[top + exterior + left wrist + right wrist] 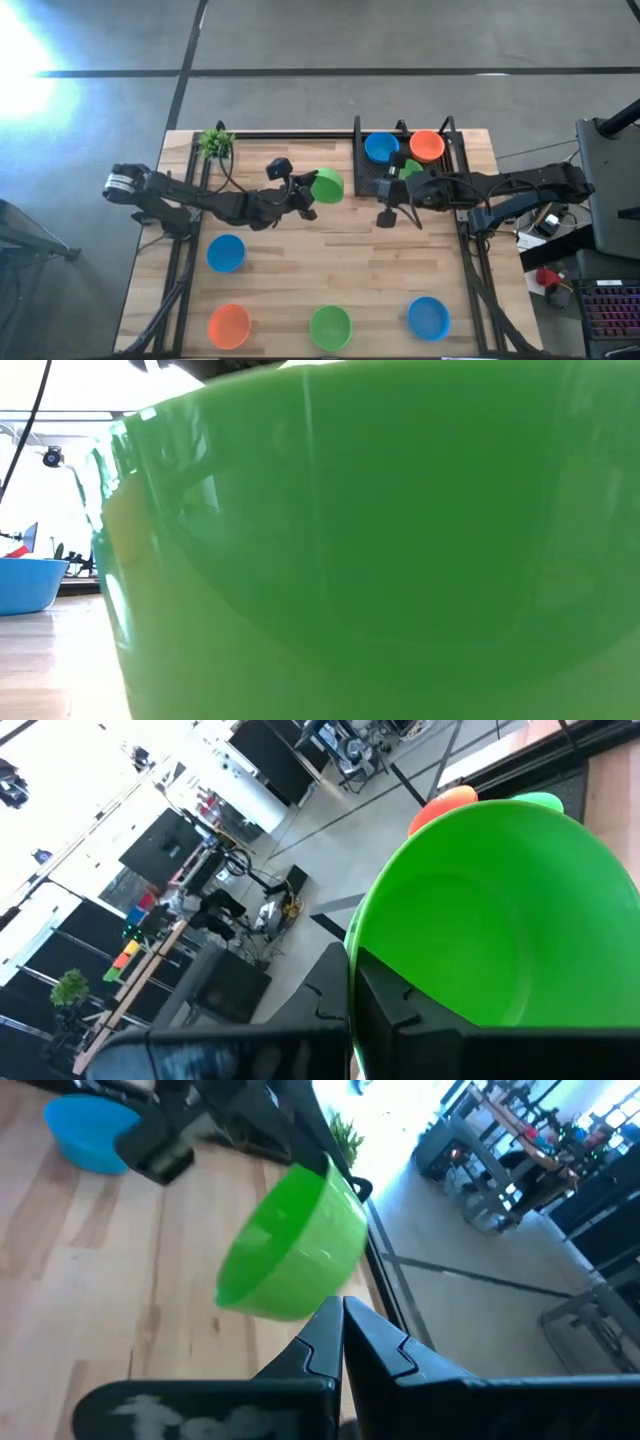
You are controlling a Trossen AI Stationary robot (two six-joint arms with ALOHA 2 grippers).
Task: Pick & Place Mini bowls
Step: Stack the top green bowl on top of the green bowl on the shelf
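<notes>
We see the left gripper [308, 196] clamping 1 green bowl [327, 185] by its rim, lifted above the table [300, 255] near the tray [362, 170]; the right gripper [400, 214] hangs nearby, fingers pressed together; the low view is blocked by green plastic

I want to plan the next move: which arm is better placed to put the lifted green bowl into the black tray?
The right, which is beside the tray and can take the bowl from the left. The left gripper still holds the round green plastic bowl, near the black tray with blue and orange bowls. The right gripper is shut and holds nothing.
</notes>
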